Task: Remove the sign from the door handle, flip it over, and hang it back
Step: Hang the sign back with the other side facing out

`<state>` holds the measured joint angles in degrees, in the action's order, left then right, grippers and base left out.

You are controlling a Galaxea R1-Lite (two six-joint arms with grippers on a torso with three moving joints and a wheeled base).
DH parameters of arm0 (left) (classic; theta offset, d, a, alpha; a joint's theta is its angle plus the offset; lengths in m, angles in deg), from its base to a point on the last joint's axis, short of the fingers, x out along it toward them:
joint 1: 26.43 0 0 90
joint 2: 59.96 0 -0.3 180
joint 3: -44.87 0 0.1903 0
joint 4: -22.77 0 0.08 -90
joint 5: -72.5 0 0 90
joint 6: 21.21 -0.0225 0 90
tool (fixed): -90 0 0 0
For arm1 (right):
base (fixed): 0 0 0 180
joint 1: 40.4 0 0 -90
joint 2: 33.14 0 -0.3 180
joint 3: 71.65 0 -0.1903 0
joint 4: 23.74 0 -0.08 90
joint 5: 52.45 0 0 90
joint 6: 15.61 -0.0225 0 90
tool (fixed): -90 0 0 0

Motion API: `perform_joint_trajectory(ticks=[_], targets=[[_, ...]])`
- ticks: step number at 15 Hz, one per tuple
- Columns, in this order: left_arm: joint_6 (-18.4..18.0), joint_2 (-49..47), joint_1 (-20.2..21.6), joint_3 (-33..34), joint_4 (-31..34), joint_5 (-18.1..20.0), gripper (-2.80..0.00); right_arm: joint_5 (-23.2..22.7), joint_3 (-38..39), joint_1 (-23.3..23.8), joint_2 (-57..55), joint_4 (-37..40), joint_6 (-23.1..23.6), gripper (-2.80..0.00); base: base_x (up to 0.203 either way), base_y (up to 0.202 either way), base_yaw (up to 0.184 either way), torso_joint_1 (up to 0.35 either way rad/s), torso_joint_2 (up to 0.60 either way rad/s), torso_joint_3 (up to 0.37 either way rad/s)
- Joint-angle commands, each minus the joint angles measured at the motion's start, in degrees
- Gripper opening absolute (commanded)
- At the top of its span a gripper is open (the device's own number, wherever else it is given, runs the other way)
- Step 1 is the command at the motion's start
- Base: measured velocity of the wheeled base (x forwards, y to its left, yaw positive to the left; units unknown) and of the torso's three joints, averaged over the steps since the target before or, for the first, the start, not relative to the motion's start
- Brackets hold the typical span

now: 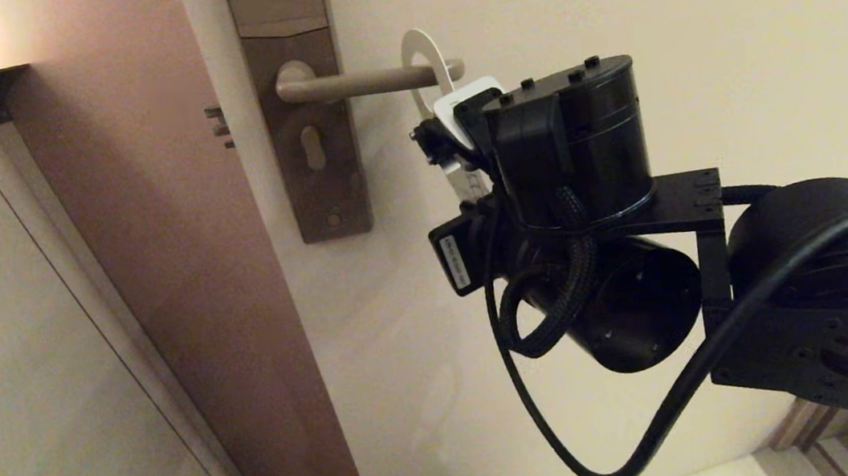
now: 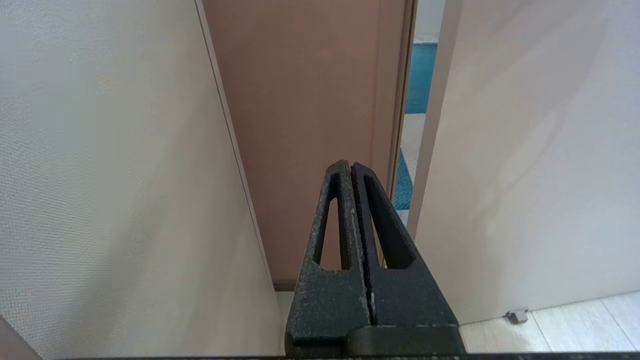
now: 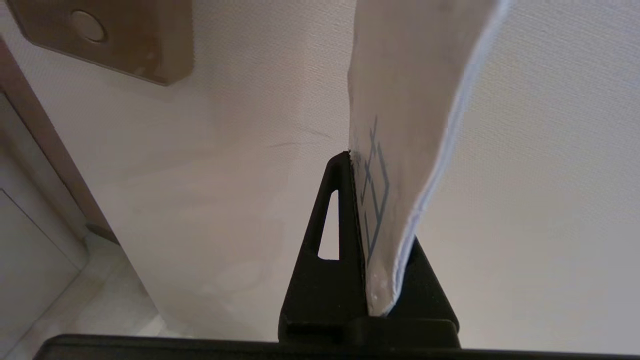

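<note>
Sign [image 1: 424, 56] on door handle [image 1: 372, 81], in right end effector [image 3: 372, 235].

White sign [image 1: 424, 56] — beige handle [image 1: 364, 81]

A matt white card, the sign [image 3: 400, 150], is pinched between rough, grainy black plastic fingers [image 3: 330, 240] of the right gripper [image 3: 372, 235]. Above it, a smooth matt metal door handle [image 1: 364, 81] is seen. The same coarse black finish is shown by the left gripper [image 2: 350, 170].

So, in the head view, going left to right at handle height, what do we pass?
Tall brown lock plate → beige-bronze lever door handle → white card sign looped over its end → black right gripper clamping the sign.
</note>
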<state>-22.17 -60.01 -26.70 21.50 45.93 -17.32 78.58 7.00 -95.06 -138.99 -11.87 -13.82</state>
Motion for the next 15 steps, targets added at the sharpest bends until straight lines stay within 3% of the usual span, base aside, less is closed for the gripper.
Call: perform_joint_trajectory(ticks=[1, 15], targets=[[-0.01, -0.04, 0.00, 0.00, 0.03, -0.01, -2.80, 0.36, -0.80, -0.75, -1.14, -0.17, 0.04, -2.80, 0.000, 0.000, 0.000, 0.000, 0.00, 0.000], [0.06, -0.04, 0.02, 0.00, 0.03, -0.01, -2.80, 0.46, -6.47, -4.52, -5.94, -3.01, -0.21, -2.80, 0.000, 0.000, 0.000, 0.000, 0.00, 0.000]])
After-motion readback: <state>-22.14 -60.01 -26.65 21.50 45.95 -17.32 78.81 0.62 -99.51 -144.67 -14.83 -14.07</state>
